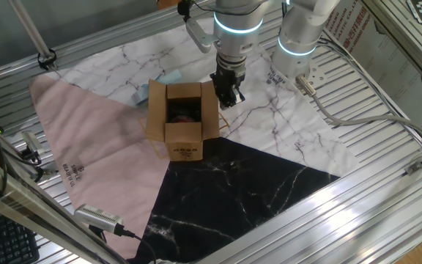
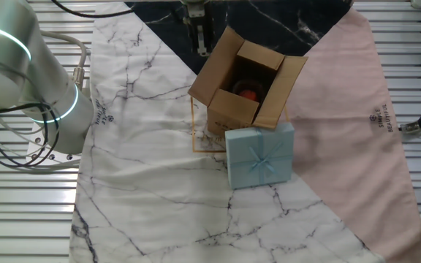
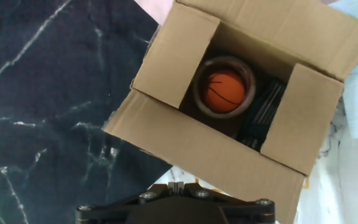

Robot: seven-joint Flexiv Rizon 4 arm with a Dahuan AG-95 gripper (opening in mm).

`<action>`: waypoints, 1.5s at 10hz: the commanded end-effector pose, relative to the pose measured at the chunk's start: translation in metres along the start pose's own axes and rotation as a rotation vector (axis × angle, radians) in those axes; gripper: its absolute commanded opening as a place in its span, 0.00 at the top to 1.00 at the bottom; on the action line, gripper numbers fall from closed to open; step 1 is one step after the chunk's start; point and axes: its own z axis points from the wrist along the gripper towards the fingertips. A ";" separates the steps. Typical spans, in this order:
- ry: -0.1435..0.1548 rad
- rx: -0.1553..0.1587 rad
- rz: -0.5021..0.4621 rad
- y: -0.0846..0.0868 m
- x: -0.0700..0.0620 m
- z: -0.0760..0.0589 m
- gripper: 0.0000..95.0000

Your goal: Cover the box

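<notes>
Standing beside the bench (image 1: 387,88), I note its slatted metal top under three overlapping cloths: a white marble-print cloth (image 2: 145,183), a pink cloth (image 1: 86,147) and a black marble-print cloth (image 1: 247,183). The arm (image 1: 237,29) hangs over the middle, its gripper (image 1: 226,89) just beside the box (image 1: 184,117), at the long flap on the far side from the pink cloth.

The box sits where the three cloths meet, all four flaps open and standing up or splayed outward. A pale blue gift box (image 2: 260,155) rests close against one side of it on the white cloth.

Jaws: they are closed, the two fingers pressed together; in the hand view they show at the bottom edge. Nothing appears to be held.

Inside the box: a roll of tape (image 3: 224,87) ringing a small orange ball (image 3: 224,90), with a dark object (image 3: 263,112) beside them, all below the rim.

Judgement: the step in hand is folding the first flap. Best done by pushing the near long flap (image 3: 210,155) from outside, low on the panel, sweeping inward across the opening. The light carton may slide on the cloth, so push slowly and downward. The short flaps probably want folding first.
</notes>
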 end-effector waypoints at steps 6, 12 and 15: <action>-0.003 0.003 -0.017 0.000 -0.010 0.002 1.00; 0.005 0.004 -0.038 -0.006 -0.017 -0.009 1.00; 0.023 0.002 -0.044 -0.012 -0.022 -0.017 1.00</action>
